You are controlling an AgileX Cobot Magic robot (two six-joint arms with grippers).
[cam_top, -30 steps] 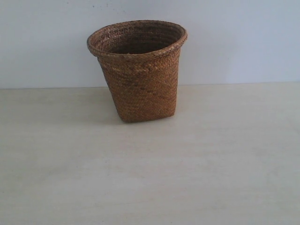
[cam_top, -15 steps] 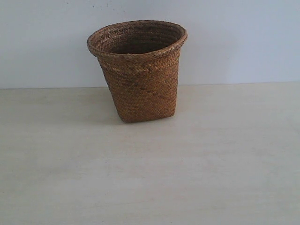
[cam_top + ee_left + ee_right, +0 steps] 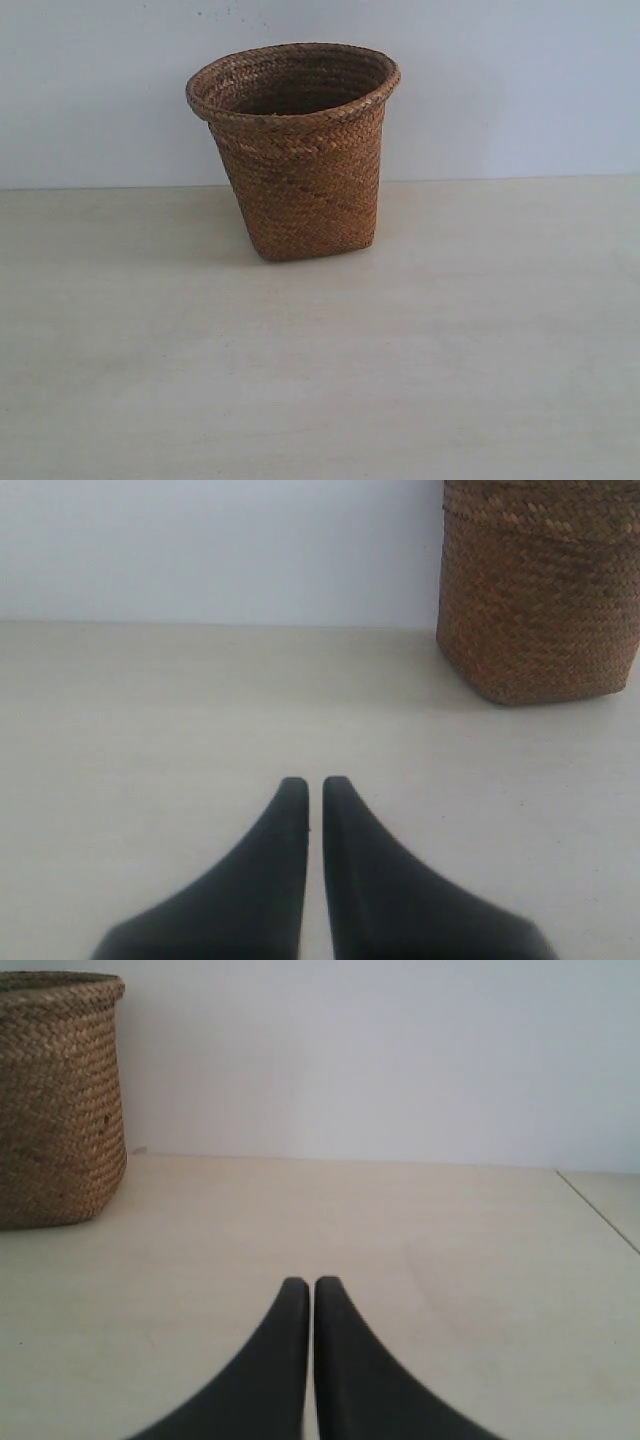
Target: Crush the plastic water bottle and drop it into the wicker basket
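Note:
The brown wicker basket (image 3: 295, 150) stands upright on the pale table near the back wall, its braided rim wide and its base narrower. The left wrist view shows its lower wall (image 3: 540, 600); the right wrist view shows its side and rim (image 3: 55, 1095). The plastic water bottle shows in no view. My left gripper (image 3: 315, 780) is shut with nothing between its black fingers, high over bare table, well short of the basket. My right gripper (image 3: 312, 1281) is also shut and empty, apart from the basket. Neither gripper appears in the exterior view.
A pale wooden table (image 3: 320, 370) runs up to a plain light wall (image 3: 520, 80). In the right wrist view a table edge or seam (image 3: 600, 1215) crosses the far corner.

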